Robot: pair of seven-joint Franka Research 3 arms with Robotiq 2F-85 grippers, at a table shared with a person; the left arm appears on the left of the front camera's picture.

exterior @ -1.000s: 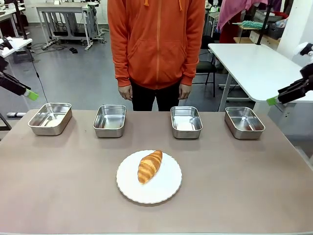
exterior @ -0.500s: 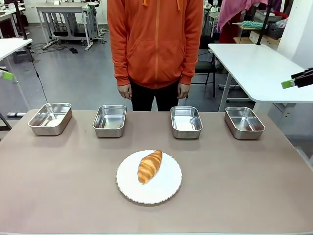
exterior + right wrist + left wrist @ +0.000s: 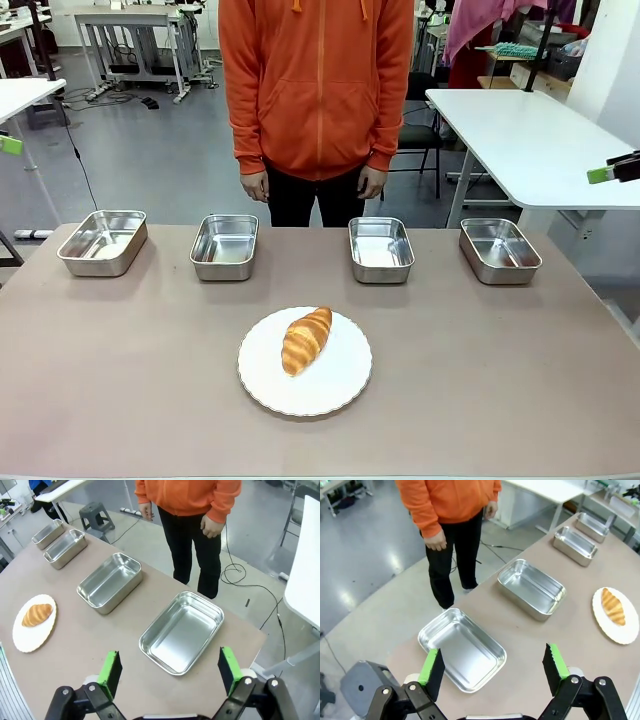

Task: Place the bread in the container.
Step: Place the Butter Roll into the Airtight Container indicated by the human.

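Nothing done yet. Bread lies on white plate, near-centre of table, untouched. Four steel trays in a row at the far side, all empty. The container is one of them; which, I cannot tell. My left gripper is spread wide, high, out to the left of leftmost tray. My right gripper is likewise wide, high, out to the right of rightmost tray. Both hold nothing. Left, by my reckoning: reach, grasp, carry, release.

golden croissant diag on plate, 4 empty steel trays behind
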